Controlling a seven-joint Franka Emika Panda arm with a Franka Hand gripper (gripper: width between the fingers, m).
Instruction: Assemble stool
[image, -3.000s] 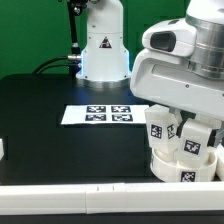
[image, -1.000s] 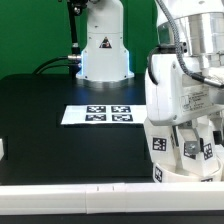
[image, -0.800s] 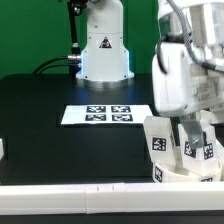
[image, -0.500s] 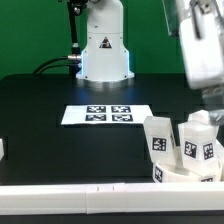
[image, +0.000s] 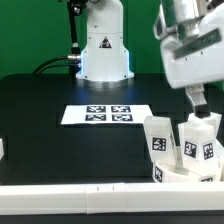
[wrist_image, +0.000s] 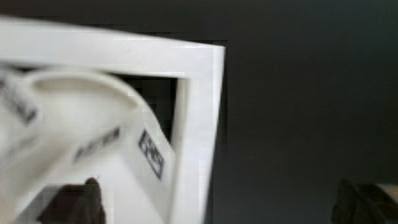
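Note:
The white stool stands upside down at the exterior view's lower right. Its round seat rests on the black table, and chunky tagged legs stick up from it. My gripper hangs just above the legs, apart from them, with nothing held. In the wrist view the picture is blurred. A curved white tagged part of the stool lies below and to one side. My gripper is open, its dark fingertips far apart and empty.
The marker board lies in the middle of the black table. The arm's white base stands at the back. A long white border rail runs along the front edge, and it also shows as a straight white bar in the wrist view. A small white piece sits at the left edge.
My arm has risen off the stool and moved up toward the exterior view's right. The stool has turned and shifted slightly, its legs now uncovered.

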